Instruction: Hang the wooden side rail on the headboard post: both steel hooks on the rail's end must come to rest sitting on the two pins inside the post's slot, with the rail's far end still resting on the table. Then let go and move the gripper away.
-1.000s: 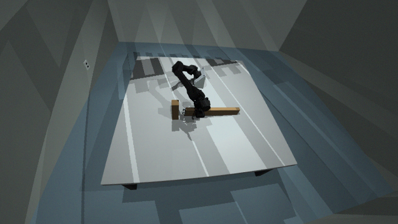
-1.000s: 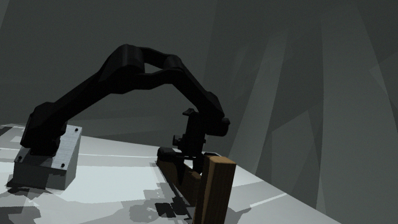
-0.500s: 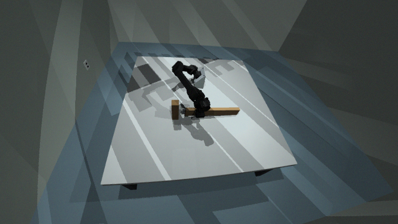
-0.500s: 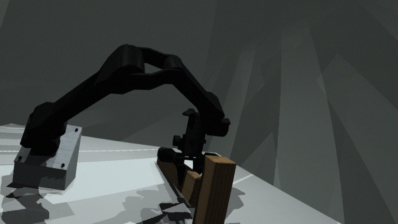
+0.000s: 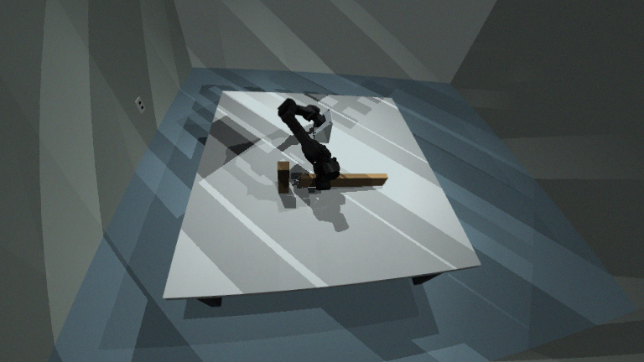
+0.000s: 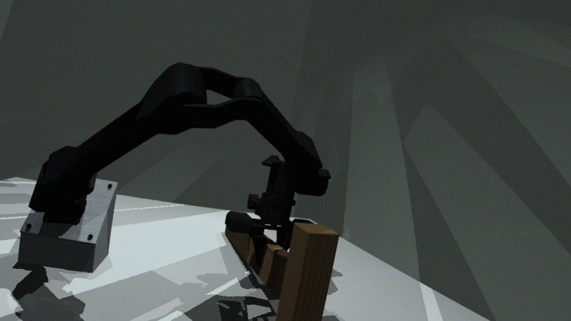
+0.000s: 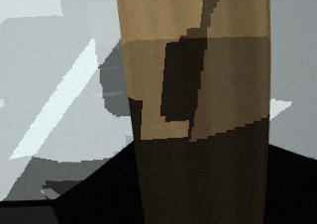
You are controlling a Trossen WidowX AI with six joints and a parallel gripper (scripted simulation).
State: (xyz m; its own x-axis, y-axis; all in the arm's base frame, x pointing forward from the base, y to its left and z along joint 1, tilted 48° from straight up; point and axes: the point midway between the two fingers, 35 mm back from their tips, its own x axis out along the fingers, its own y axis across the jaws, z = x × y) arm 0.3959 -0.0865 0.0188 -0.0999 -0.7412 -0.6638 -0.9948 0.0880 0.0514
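Observation:
The wooden side rail [image 5: 366, 179] [image 6: 273, 273] [image 7: 233, 85] lies lengthwise across the middle of the table, running right from near the headboard post. My gripper [image 5: 323, 184] [image 6: 273, 244] is shut on the rail near its post end, with a finger on either side. The headboard post [image 5: 283, 178] [image 6: 309, 275] stands upright left of the rail in the top view. A narrow gap separates the rail's wood from the post. Small grey hooks [image 5: 296, 180] show in this gap. Whether they touch the post is too small to tell. The slot and pins are hidden.
The white table [image 5: 266, 253] [image 6: 378, 292] carries everything. The arm's grey base block [image 5: 324, 134] [image 6: 56, 250] stands behind the rail in the top view. The arm arches from it to the rail. Striped shadows cross the table.

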